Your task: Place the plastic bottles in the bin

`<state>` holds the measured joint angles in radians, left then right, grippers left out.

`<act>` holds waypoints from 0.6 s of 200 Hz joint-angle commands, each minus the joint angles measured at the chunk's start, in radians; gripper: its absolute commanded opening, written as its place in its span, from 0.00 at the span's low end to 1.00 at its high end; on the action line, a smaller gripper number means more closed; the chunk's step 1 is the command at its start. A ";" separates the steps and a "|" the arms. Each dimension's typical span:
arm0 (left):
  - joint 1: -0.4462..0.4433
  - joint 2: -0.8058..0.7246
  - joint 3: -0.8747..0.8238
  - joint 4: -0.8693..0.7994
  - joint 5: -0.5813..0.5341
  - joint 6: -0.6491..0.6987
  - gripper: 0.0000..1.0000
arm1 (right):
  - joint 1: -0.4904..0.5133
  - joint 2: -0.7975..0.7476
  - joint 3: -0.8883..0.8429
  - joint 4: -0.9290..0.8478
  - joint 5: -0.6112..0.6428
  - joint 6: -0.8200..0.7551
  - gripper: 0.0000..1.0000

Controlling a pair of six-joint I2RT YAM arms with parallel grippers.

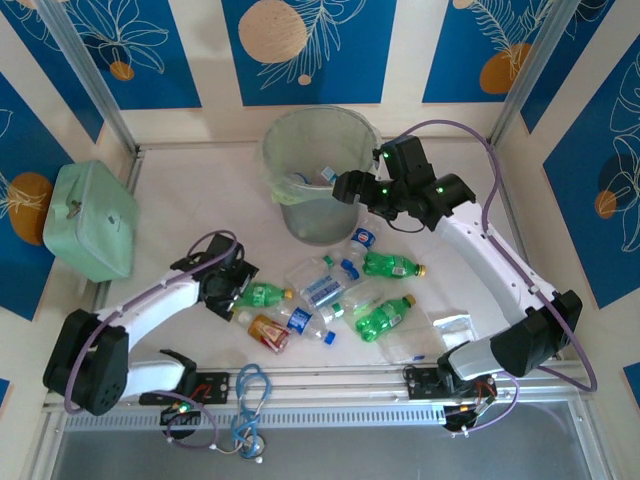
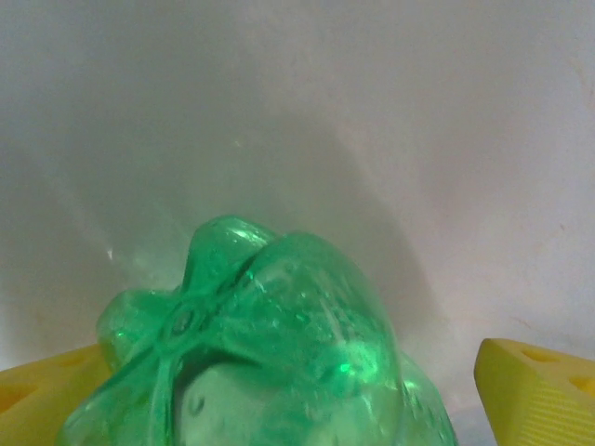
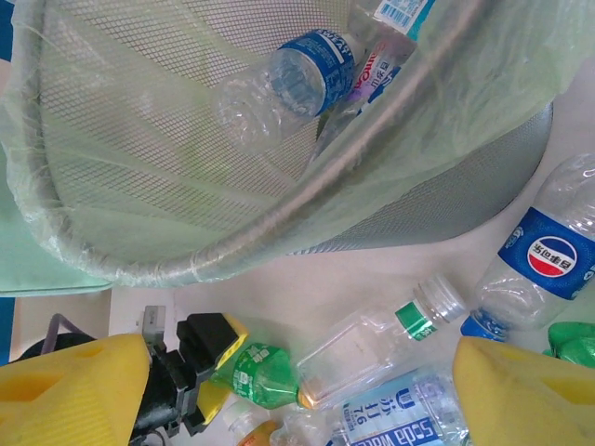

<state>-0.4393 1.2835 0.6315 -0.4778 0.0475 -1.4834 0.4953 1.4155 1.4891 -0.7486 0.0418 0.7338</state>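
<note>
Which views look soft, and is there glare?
Left wrist: the green bottle, very close, is soft with small bright highlights. Right wrist: the bin reads sharp; the near yellow fingers are blurred. Top external: even light, no harsh glare.

Three green bottles (image 1: pixel 390 265) on the table (image 1: pixel 200 200). One amber bottle (image 1: pixel 268 333). At least three clear bottles (image 1: pixel 320 290) with blue labels on the table; exact number not readable where overlapped. One bin (image 1: pixel 300 125), with at least two further labelled bottles (image 3: pixel 311 65) inside; exact number not readable there either. One mint-green case (image 1: pixel 90 220). At least one flat clear bag (image 1: pixel 450 325).
</note>
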 commanded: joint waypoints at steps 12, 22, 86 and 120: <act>0.010 0.048 0.050 0.020 -0.021 0.036 0.89 | -0.009 -0.036 -0.020 -0.010 -0.013 0.007 0.86; 0.013 0.066 0.057 0.007 -0.023 0.044 0.88 | -0.011 -0.038 -0.023 -0.010 -0.013 0.007 0.86; 0.051 0.100 0.072 0.048 0.015 0.088 0.76 | -0.015 -0.055 -0.036 -0.013 -0.010 0.013 0.83; 0.084 0.096 0.084 0.053 0.034 0.117 0.70 | -0.017 -0.074 -0.040 -0.011 -0.008 0.018 0.82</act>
<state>-0.3794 1.3773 0.6830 -0.4335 0.0589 -1.4036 0.4839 1.3846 1.4570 -0.7517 0.0422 0.7372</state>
